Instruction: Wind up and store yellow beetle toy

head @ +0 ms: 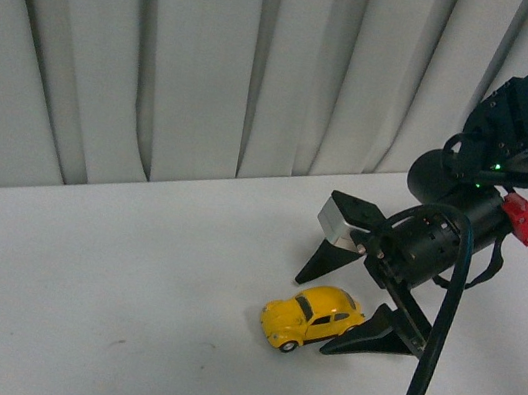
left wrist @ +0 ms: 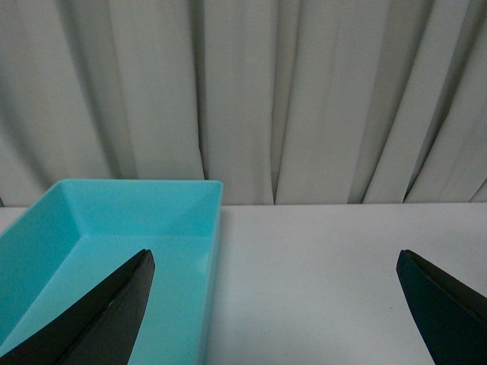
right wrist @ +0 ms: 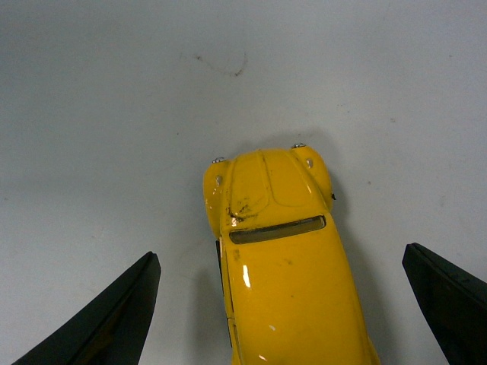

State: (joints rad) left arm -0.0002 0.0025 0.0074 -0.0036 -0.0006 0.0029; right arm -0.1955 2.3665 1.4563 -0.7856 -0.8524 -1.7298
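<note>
- Now, front view: the yellow beetle toy [head: 310, 317] sits on the white table [head: 73, 308]. The right gripper [head: 311, 316] is down around the toy, with one finger on each side of it. Its jaws are wide open and hold nothing.
- Left wrist view: the left gripper [left wrist: 274, 258] is wide open too, and empty. A blue box [left wrist: 99, 220] is by one finger. The toy does not show in this view.
- Right wrist view: both fingers stand apart from the toy [right wrist: 285, 258] and do not touch it. The toy looks small, hard, light and shiny. It may slip, and its wheels may roll. I think its door sides are the best place to squeeze.
</note>
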